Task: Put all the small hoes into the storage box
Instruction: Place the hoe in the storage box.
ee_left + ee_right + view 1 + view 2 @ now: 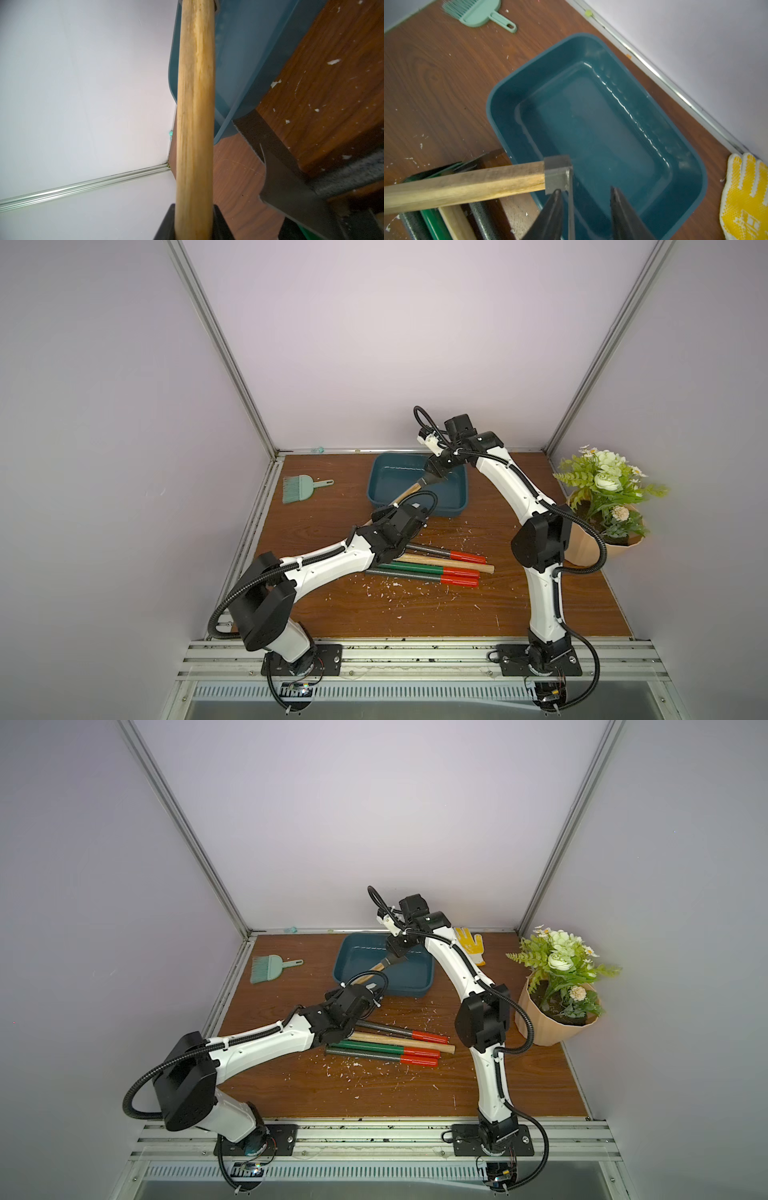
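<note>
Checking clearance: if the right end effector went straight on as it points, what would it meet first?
Likely the storage box floor, depth unclear; the small hoe blade sits between the fingers of the right end effector.

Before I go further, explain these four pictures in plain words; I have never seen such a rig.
Two white robot arms stand at a wooden table, each ending in a gripper. Two pictures look down on the whole scene from above; the other two come from a camera on each arm's wrist. The left gripper is shut on the wooden handle of the small hoe, whose metal head is over the teal storage box. The right gripper is open at that head. Also on the table are a green brush, a bundle of long-handled tools, a yellow glove and a pot of flowers.
</note>
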`<action>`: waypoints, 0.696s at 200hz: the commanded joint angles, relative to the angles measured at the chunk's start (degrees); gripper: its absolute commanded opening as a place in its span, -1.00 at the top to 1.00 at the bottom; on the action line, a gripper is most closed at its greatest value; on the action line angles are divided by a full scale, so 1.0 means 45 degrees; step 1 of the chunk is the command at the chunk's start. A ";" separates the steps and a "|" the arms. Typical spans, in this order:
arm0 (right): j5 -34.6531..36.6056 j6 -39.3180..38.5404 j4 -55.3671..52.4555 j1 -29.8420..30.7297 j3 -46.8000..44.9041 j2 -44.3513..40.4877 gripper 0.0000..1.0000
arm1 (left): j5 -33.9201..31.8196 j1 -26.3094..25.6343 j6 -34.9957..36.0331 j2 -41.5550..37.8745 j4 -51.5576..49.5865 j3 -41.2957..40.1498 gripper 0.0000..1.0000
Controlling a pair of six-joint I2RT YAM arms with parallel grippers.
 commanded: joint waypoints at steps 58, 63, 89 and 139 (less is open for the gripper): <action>0.0023 -0.0019 -0.0033 0.0030 0.0197 -0.0477 0.81 | -0.0352 -0.0095 -0.0148 -0.0342 0.1482 0.0310 0.99; 0.0056 0.0020 -0.0029 0.0008 0.0183 -0.0484 0.86 | -0.0376 -0.0085 -0.0158 -0.0333 0.1501 0.0275 0.99; 0.0074 0.0108 -0.0106 0.0028 0.0081 -0.0509 1.00 | -0.0454 -0.0037 -0.0199 -0.0291 0.1541 0.0200 0.99; 0.0984 0.0773 0.0596 -0.0007 -0.0166 -0.0770 1.00 | -0.0399 0.0232 -0.0748 -0.0206 0.1616 0.0349 0.98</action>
